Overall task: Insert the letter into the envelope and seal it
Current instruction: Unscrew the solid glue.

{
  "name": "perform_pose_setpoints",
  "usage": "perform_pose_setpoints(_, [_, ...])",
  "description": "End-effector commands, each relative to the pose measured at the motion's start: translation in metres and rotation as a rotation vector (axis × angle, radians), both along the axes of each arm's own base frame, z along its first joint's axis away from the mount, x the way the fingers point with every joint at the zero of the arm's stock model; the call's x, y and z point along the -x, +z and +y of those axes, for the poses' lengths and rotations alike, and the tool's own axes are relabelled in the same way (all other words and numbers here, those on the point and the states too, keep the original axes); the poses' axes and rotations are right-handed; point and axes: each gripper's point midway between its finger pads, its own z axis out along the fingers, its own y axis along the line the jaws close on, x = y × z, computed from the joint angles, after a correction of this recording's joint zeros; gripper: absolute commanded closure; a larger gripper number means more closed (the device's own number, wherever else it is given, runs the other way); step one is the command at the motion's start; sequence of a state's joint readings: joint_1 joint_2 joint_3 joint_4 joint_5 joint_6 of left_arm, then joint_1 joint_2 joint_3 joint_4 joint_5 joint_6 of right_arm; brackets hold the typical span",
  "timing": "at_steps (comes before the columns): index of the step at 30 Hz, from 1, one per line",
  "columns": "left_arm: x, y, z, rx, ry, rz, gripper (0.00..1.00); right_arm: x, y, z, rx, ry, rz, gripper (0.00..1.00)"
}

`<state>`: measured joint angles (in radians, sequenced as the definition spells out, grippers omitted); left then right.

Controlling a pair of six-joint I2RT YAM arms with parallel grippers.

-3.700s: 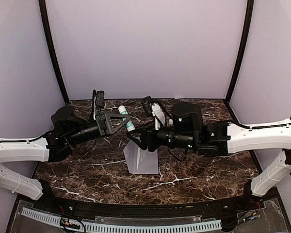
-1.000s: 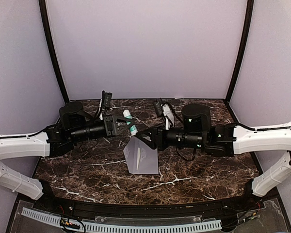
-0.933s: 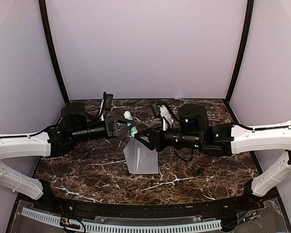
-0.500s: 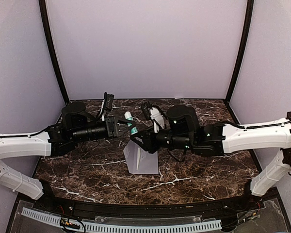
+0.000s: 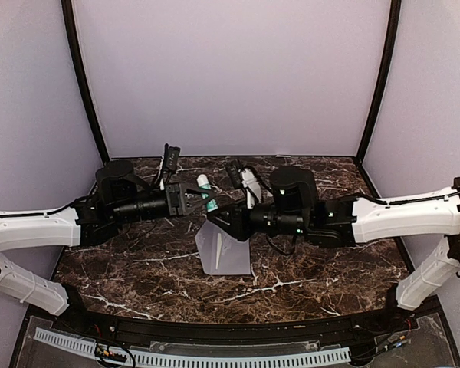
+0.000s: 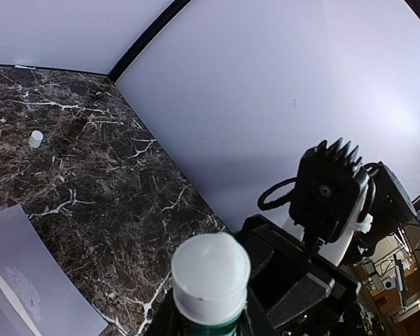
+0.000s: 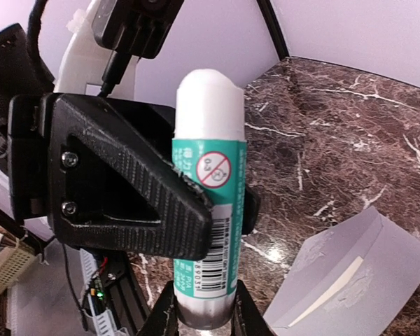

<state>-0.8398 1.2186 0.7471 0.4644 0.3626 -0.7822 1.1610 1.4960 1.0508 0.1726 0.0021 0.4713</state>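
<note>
Above marble table (image 5: 138,268), right claw (image 7: 201,318) newly around glue stick (image 7: 206,140), earlier apart.

I count two grippers of mine, the left gripper (image 6: 208,323) and the right gripper (image 7: 203,316). There is one glue stick (image 7: 206,182), one envelope (image 5: 226,249), and one small white piece (image 6: 36,138), a cap perhaps, too tiny to tell.

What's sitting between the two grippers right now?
A green-and-white glue stick bridges them, gripped by the left gripper and the right gripper. The right wrist view shows it best.
</note>
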Motion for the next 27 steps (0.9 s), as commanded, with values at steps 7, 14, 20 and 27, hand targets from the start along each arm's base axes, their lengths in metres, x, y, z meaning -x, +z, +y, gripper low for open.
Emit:
perform_pose_setpoints(7, [0.058, 0.051, -0.008, 0.150, -0.323, -0.213, 1.00, 0.045, 0.085, -0.014, -0.489, 0.397, 0.093, 0.95])
perform_pose_setpoints(14, [0.080, 0.065, -0.002, 0.200, -0.423, -0.270, 1.00, 0.069, 0.091, -0.016, -0.564, 0.567, 0.097, 0.95])
perform_pose_setpoints(20, [0.083, 0.068, -0.001, 0.214, -0.436, -0.277, 1.00, 0.067, 0.090, -0.016, -0.568, 0.556, 0.092, 0.91])
perform_pose_setpoints(27, [0.056, 0.068, 0.006, 0.187, -0.243, -0.242, 1.00, 0.054, 0.080, -0.020, -0.499, 0.444, 0.061, 0.55])
